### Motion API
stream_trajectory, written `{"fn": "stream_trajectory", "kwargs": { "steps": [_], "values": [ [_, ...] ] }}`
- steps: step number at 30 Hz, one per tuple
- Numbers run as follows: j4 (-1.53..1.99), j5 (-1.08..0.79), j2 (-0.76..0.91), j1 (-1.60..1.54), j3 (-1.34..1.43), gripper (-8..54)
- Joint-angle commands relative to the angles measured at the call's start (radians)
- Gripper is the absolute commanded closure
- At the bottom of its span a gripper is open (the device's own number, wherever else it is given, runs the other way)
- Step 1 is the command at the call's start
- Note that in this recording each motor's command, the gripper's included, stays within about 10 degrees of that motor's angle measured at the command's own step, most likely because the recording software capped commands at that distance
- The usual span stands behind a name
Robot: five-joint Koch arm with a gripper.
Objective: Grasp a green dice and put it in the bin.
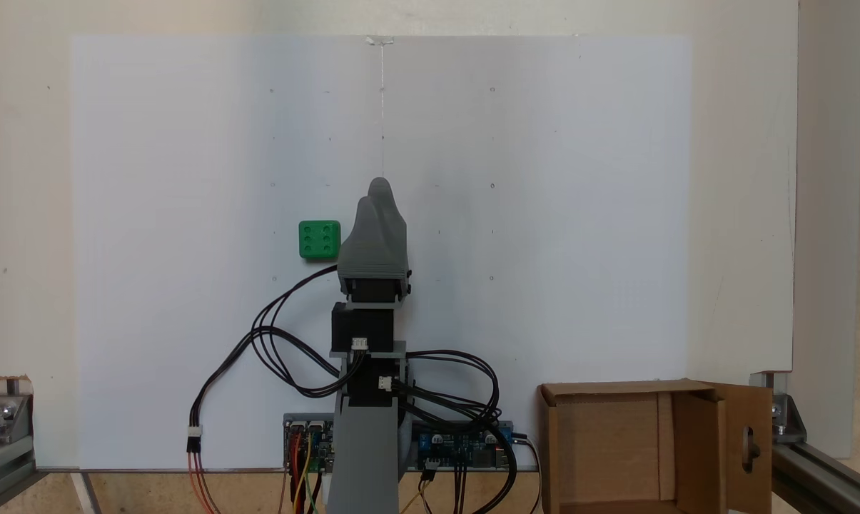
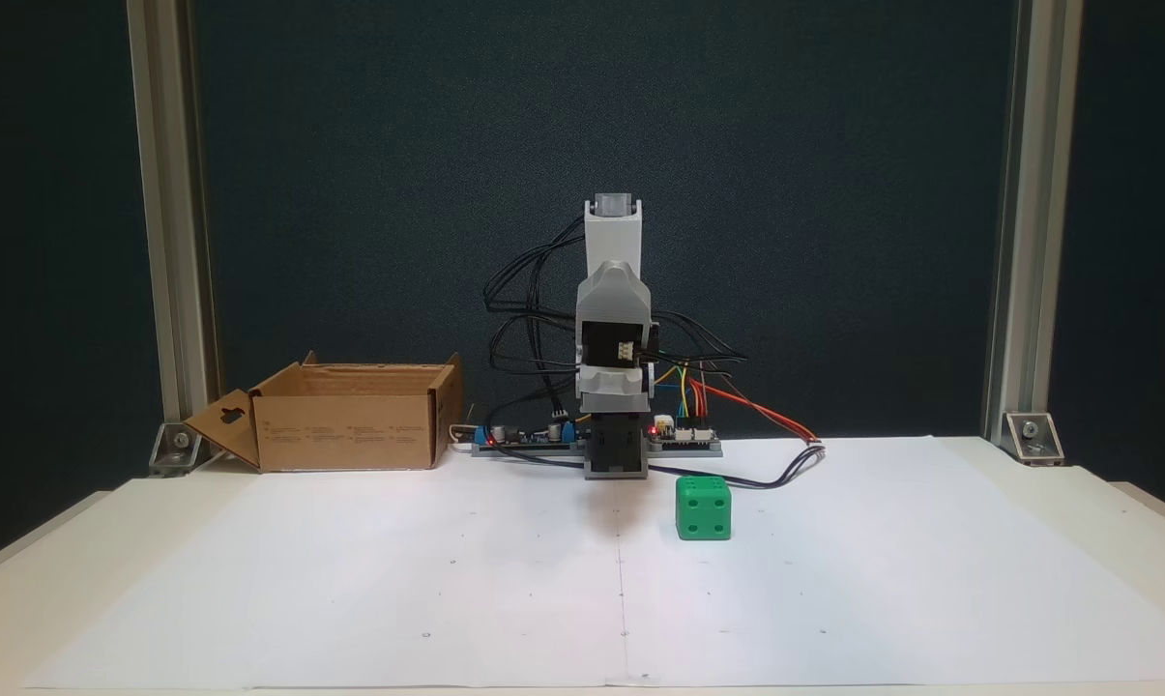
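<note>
The green dice (image 1: 320,239) lies on the white sheet, six pips up; its front face shows several pips in the other fixed view (image 2: 704,507). My gripper (image 1: 375,193) sits folded at rest just right of the dice in the view from above, jaws part open with nothing between them. It is a short gap from the dice, not touching it. The grey arm (image 2: 613,290) stands behind the dice. The bin (image 1: 552,442), an open cardboard box, stands at the table's lower right corner; from the front it is at the back left (image 2: 345,430). Its keyhole flap (image 1: 758,417) hangs outward.
A white paper sheet (image 1: 579,214) covers the table. Controller boards (image 1: 465,439) and looping black cables (image 1: 272,343) sit by the arm's base. Aluminium frame posts (image 2: 1012,242) and brackets (image 1: 1,414) stand at the table's corners.
</note>
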Motion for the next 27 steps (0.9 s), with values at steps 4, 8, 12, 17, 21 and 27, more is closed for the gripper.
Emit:
{"fn": "stream_trajectory", "kwargs": {
  "steps": [4, 8, 12, 17, 21, 27],
  "values": [
    [-0.014, 0.015, 0.106, 0.002, 0.046, 0.9],
    [-0.014, 0.015, 0.106, 0.002, 0.046, 0.9],
    [-0.014, 0.015, 0.106, 0.002, 0.046, 0.9],
    [-0.011, 0.015, 0.106, -0.002, 0.046, 0.9],
    [-0.002, 0.015, 0.106, -0.003, 0.046, 0.9],
    [-0.003, 0.015, 0.106, 0.0, 0.046, 0.9]
  ]
}}
